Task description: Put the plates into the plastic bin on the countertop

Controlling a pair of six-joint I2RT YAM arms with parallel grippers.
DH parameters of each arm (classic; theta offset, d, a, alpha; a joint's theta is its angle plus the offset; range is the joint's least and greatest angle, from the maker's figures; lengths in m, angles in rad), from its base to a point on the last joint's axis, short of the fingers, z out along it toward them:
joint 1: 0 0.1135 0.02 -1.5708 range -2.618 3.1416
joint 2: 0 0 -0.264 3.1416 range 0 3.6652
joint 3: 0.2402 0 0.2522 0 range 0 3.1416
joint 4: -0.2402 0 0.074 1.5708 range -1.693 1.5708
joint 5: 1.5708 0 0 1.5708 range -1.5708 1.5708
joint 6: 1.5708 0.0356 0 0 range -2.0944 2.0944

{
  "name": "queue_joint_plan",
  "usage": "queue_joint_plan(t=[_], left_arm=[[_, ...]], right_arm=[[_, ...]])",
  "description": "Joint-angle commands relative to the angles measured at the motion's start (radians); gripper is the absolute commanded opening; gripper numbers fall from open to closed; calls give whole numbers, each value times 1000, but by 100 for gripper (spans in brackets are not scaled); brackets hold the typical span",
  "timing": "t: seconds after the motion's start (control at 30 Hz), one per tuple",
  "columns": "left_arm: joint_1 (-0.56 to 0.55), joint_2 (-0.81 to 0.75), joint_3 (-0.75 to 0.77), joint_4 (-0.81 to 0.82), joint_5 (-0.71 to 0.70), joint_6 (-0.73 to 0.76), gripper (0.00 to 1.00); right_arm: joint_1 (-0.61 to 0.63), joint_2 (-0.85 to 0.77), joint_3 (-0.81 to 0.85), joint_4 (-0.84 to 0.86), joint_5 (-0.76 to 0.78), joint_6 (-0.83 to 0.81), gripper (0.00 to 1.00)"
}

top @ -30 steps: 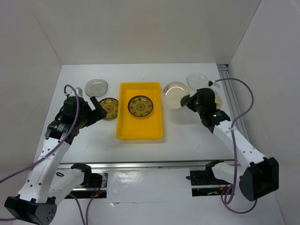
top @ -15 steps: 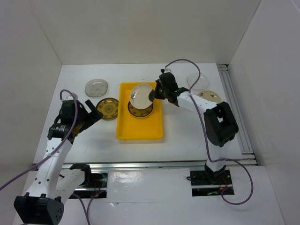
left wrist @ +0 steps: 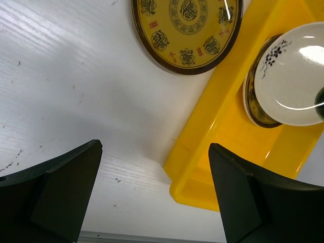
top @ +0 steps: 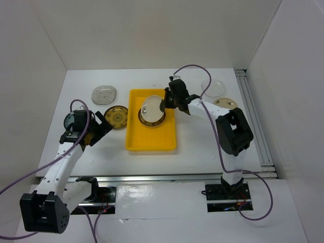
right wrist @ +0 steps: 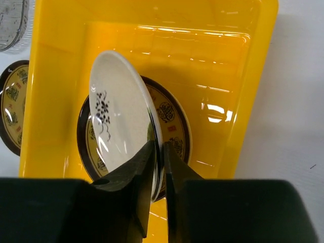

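Right wrist view shows the right gripper (right wrist: 158, 154) with its jaws drawn narrow on the rim of a cream plate (right wrist: 119, 116), 1 finger on each face. Whether they press hard or are just slackening I cannot tell. The plate stands tilted on edge inside the yellow bin (right wrist: 258, 76), directly over a brown-gold plate (right wrist: 174, 129) that lies flat on the bin floor.

That stacking is what the coming move turns on. The pinched rim is the side toward the right arm, and the free rim slopes away toward the left wall of the bin. The painted face is turned up and to the left. Being round, the plate has no long axis, so only its tilt matters. Let go here, it should tip face-up onto the plate beneath. Whether its low rim already touches that plate is hidden.

The cream plate is glossy and shallow, with a dark floral sprig near 1 edge and a thin raised rim.

The left gripper (left wrist: 154, 152) hovers over the counter (top: 202, 147) just outside the bin's near left corner, jaws spread wide and holding nothing. A second brown-gold plate (left wrist: 187, 30) lies on the counter just ahead of it, beside the bin's left wall. The left arm is plainly the nearer 1 for that plate.
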Motion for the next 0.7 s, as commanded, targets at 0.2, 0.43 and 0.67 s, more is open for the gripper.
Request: queue_joint_plan(t=[0.2,0.43,0.67], left_arm=[[8,37,-39,127,37,-33,100],[8,80,-75,225,46,-33,100],[8,170,-156,412,37,-51,94]], right_arm=[[36,-93,-4,15,-8,-23,61],[145,-235,40,-18,69,-56,100],[243,-446,-31,-22,113,-75,100]])
